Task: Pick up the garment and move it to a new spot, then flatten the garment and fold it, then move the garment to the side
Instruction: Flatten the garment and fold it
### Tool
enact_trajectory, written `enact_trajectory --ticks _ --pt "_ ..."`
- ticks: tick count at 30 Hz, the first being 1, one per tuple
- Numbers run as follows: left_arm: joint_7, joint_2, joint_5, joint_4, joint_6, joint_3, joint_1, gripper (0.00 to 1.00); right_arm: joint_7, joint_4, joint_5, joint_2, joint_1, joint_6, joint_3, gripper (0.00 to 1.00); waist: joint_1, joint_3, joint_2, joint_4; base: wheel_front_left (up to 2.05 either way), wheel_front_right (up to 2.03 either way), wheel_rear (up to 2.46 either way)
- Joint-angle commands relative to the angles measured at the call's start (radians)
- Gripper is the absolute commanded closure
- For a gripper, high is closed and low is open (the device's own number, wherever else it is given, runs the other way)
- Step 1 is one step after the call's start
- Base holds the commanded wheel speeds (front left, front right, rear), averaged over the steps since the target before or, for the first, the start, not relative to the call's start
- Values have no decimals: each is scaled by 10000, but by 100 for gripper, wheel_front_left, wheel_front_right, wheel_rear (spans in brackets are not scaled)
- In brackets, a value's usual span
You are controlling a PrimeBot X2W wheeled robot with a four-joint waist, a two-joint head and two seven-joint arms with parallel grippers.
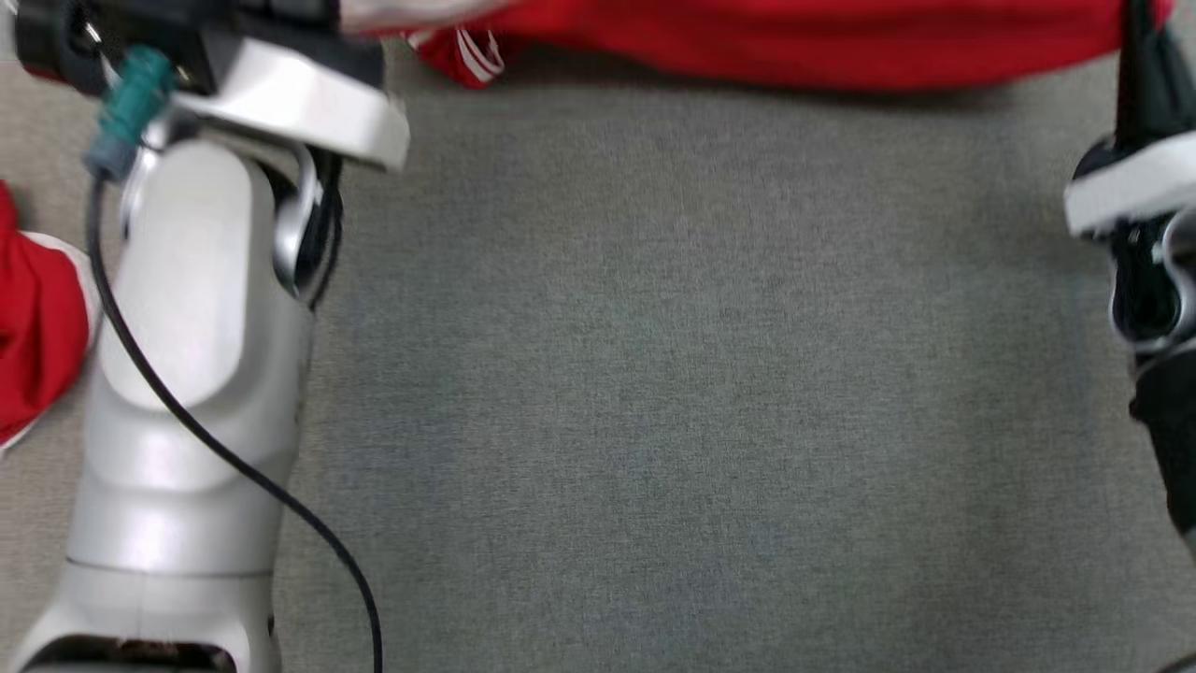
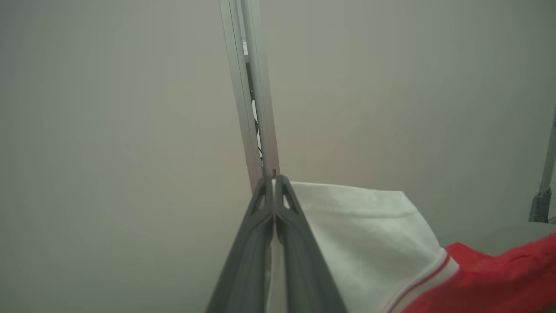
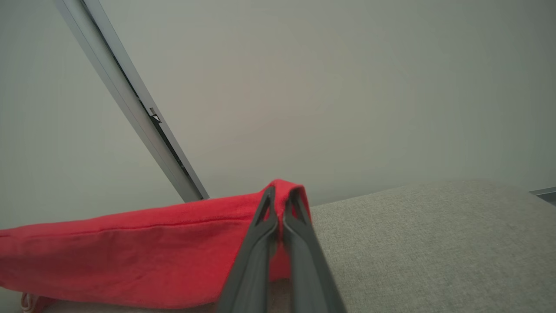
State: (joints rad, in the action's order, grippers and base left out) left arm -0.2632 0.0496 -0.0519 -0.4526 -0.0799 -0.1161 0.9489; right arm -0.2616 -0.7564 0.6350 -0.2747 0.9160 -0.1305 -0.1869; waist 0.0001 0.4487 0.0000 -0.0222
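Pale left forearm [image 1: 187, 374] is biggest in the head view, lower left, with a black cable [image 1: 234, 458] looping over it from a teal plug [image 1: 131, 103], and it blocks the table's left side. Grey fabric-covered table [image 1: 701, 374] spreads across the middle. The garment [image 1: 794, 42], red with white stripes at one corner, stretches along the top edge between the two arms; it looks lifted, with a shadow under it on the table. The right wrist [image 1: 1135, 187] is at the right edge. A separate lump of red cloth [image 1: 37, 318] lies at the far left beside the forearm; cannot tell if it's part of the same garment. The left wrist view shows the left gripper [image 2: 273, 180] with fingers pressed together, pinching the garment's white panel [image 2: 365, 234], red part trailing to the lower right. Behind it are a plain wall [image 2: 108, 130], a metal strip [image 2: 254, 87] and a grey post [image 2: 543, 191] at the right edge. The right wrist view shows the right gripper [image 3: 282, 193] clamped narrow on a red fold that wraps over its tips, the cloth hanging in a band to the left above the table. The wrist views give the grips and the white panel, the head view gives the layout.
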Motion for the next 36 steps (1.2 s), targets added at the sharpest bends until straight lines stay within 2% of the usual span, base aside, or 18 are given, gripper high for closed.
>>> enact_trajectory --ticks 1,5,12,24,32,36 --pt "-11 34 -78 -77 -71 -54 -464 100 -56 70 174 -166 -448 -3 -186 100 -1 -581 0 175 0 0 0" --pt "-11 32 111 -279 -241 -437 -1422 100 -56 149 235 -359 -1359 -3 -869 100 -1 -1236 0 278 0 0 0" --pt "-11 384 376 -725 -438 -1316 -2782 100 -55 -148 552 -420 -2562 -3 -1219 100 -1 -2237 0 437 0 0 0" --pt "-13 1369 274 -1553 -503 -4029 -4581 100 -57 -1113 1359 -703 -4137 -3 -2153 100 -1 -3594 0 723 0 0 0" --pt "-13 1992 -4 -2074 -505 -5660 -5139 100 -57 -1591 1980 -1092 -4413 -3 -3471 100 -1 -4079 0 713 0 0 0" --pt "-13 2267 -372 -2256 -506 -6086 -5457 100 -23 -1630 2435 -1271 -4439 -3 -4334 100 -1 -4301 0 609 0 0 0"
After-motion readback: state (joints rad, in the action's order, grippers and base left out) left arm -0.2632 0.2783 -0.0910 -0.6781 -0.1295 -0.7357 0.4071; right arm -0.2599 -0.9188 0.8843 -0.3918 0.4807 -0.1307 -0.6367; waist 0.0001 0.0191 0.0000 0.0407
